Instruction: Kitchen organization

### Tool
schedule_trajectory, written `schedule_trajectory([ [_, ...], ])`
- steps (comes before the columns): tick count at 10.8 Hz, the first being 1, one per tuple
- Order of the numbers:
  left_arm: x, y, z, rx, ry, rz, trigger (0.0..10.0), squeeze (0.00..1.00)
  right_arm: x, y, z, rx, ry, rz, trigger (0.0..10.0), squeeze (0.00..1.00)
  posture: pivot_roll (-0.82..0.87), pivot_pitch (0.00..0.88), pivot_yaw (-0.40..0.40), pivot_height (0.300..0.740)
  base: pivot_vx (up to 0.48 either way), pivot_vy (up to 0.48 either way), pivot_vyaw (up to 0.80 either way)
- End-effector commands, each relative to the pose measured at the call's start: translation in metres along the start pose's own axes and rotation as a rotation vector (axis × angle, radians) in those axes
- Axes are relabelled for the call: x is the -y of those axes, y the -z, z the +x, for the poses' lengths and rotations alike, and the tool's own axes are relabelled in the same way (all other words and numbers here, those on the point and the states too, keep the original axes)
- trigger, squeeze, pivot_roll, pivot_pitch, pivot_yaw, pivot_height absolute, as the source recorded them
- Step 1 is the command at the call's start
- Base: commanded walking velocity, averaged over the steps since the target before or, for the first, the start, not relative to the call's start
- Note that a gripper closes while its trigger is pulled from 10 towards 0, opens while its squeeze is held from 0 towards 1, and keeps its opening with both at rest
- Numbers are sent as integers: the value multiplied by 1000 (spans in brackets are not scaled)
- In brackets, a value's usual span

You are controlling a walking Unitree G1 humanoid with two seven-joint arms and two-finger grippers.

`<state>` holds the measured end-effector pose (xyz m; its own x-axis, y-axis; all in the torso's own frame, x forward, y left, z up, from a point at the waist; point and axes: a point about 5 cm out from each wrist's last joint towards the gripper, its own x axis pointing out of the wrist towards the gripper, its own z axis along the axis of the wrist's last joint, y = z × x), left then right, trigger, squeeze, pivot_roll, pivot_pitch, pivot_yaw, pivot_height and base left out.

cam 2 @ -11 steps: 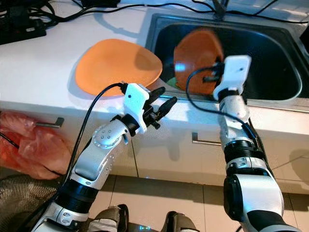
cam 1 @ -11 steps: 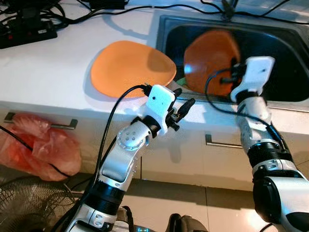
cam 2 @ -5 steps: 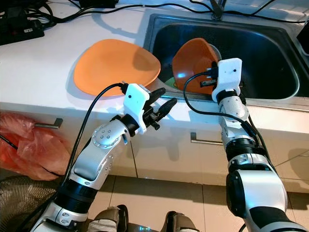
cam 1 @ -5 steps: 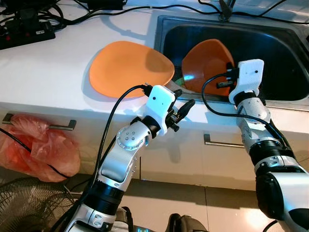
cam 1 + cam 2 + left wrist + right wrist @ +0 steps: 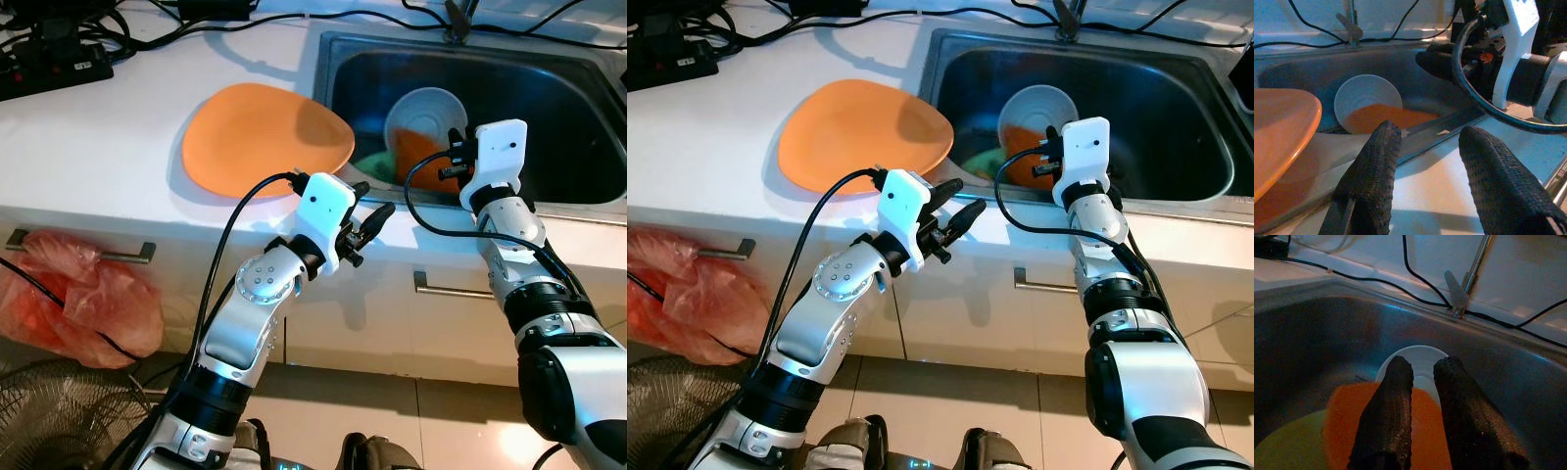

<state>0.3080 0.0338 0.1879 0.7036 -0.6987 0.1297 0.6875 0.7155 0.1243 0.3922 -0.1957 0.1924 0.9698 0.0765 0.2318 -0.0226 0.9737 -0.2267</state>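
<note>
One second ago the right gripper [image 5: 1422, 416] held an orange plate [image 5: 1027, 166] up high, and now that plate lies down in the sink [image 5: 1176, 88] against a white bowl [image 5: 1038, 106], so this step looks done. Its fingers are almost closed on nothing, just above the plate. The left gripper [image 5: 367, 217] hangs open at the counter edge, near the other orange plate [image 5: 260, 137] on the counter.

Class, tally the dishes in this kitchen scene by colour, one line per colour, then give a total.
Orange: 2, the orange plate on the counter and the orange dish in the sink
White: 1, the white bowl in the sink
Green: 1, the green dish in the sink
Total: 4
</note>
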Motion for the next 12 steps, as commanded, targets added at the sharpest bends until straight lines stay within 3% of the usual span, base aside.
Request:
schedule_trajectory([
  [1,3,-1,-2,0,12,3,10000,0,0,1,0,-8,-1,6,10000,0,140,171,-45,740,0,0,0],
  [3,3,-1,-2,1,9,5,10000,0,1,-2,2,10,22,74,10000,0,140,172,-45,740,0,0,0],
  [5,2,-2,-2,5,1,5,10000,0,2,-18,5,110,47,289,10000,0,139,173,-41,740,0,0,0],
  [8,1,-3,-1,13,-12,4,10000,0,19,-50,4,265,141,519,10000,0,125,173,-40,740,0,0,0],
  [9,0,-3,-1,19,-22,4,10000,0,19,-48,-1,263,149,575,10000,0,120,175,-41,740,0,0,0],
  [12,-9,-6,-2,38,-80,12,10000,0,8,-42,-28,252,103,519,10000,0,113,178,-40,740,0,0,0],
])
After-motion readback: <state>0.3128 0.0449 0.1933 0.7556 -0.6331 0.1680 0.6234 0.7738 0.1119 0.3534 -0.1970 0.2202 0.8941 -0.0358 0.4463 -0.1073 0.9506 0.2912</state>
